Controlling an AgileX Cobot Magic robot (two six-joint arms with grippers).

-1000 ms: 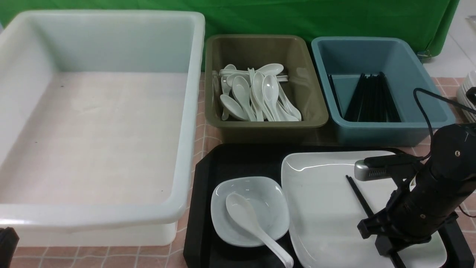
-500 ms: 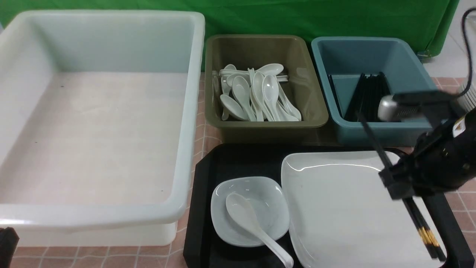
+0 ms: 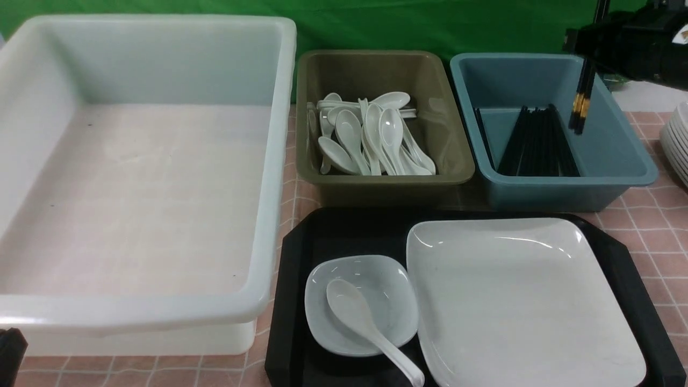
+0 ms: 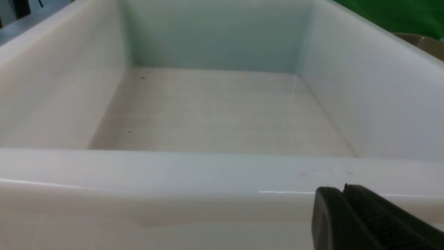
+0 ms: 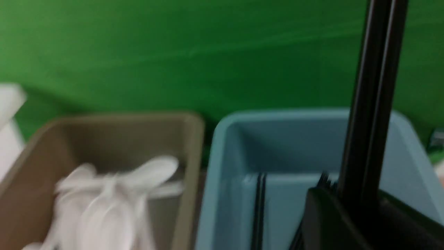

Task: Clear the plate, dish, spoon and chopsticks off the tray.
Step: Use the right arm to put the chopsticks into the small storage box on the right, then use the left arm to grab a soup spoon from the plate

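The right gripper (image 3: 585, 49) pinches the chopsticks (image 3: 581, 102), which hang nearly upright below it over the far-right blue bin (image 3: 537, 192); the left gripper (image 4: 344, 194) sits closed near the white tub (image 4: 208, 166).

The right pincer (image 3: 586, 49) lifted the chopsticks (image 3: 580, 105) off the plate (image 3: 516, 301) and carried them above the blue bin (image 3: 500, 80).
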